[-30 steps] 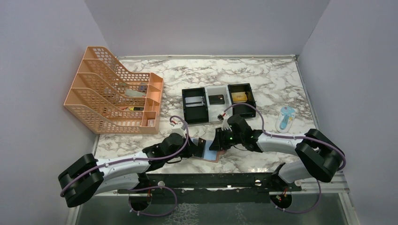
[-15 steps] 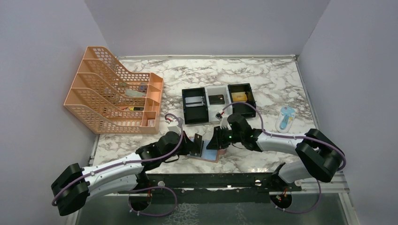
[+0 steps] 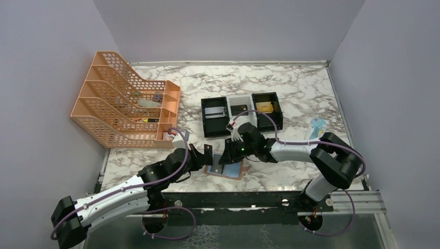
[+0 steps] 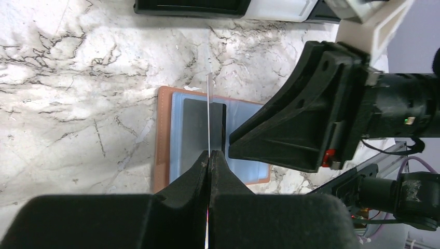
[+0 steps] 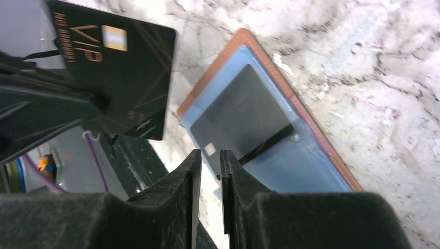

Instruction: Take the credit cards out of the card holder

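Note:
The tan card holder [image 3: 227, 170] lies open on the marble, its light-blue lining [image 4: 178, 140] facing up. A greyish credit card [image 5: 238, 114] lies in it, one end tucked into a pocket. My left gripper [image 4: 209, 154] is shut on a black credit card [image 5: 124, 72] marked VIP. It holds the card upright above the holder's left side, so the left wrist view shows only its thin edge [image 4: 209, 111]. My right gripper [image 5: 207, 154] hovers over the holder's middle. Its jaws stand a narrow gap apart with nothing between them.
A black-and-white three-compartment tray [image 3: 203, 118] sits just behind the grippers, with small items in it. An orange mesh file rack [image 3: 127, 101] stands at the back left. A small blue-and-white object [image 3: 316, 129] lies at the right. The two grippers are close together.
My left gripper has drawn back to the left and away from the holder with the black card. The right gripper has moved left over the holder, which has stayed in place.

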Available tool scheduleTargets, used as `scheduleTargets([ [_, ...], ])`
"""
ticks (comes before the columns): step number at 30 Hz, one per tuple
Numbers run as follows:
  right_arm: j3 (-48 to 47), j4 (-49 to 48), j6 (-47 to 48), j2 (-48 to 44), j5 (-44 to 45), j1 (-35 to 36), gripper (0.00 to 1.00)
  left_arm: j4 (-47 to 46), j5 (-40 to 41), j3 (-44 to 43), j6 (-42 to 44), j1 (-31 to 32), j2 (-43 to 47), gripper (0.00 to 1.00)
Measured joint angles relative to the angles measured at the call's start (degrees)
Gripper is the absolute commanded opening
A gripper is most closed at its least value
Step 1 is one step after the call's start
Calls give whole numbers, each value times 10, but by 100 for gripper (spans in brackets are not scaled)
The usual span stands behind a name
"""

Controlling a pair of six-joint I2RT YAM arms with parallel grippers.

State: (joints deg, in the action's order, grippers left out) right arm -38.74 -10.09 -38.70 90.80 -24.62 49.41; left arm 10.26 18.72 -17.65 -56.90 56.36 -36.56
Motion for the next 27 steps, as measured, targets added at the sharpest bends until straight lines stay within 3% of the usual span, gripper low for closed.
scheduleTargets([
  [7,24,18,0,7,49,4,21,2,0,4,-1,0,17,0],
  [13,44,53,16,-54,94,4,30,-15,-8,6,5,0,2,0],
  [17,50,77,33,-122,123,4,39,-39,-26,9,11,0,-12,0],
  [21,59,82,35,-172,159,3,56,-78,-45,21,12,-2,-15,0],
  [27,105,77,31,-236,148,-36,70,-150,-98,47,16,-24,-19,0],
])
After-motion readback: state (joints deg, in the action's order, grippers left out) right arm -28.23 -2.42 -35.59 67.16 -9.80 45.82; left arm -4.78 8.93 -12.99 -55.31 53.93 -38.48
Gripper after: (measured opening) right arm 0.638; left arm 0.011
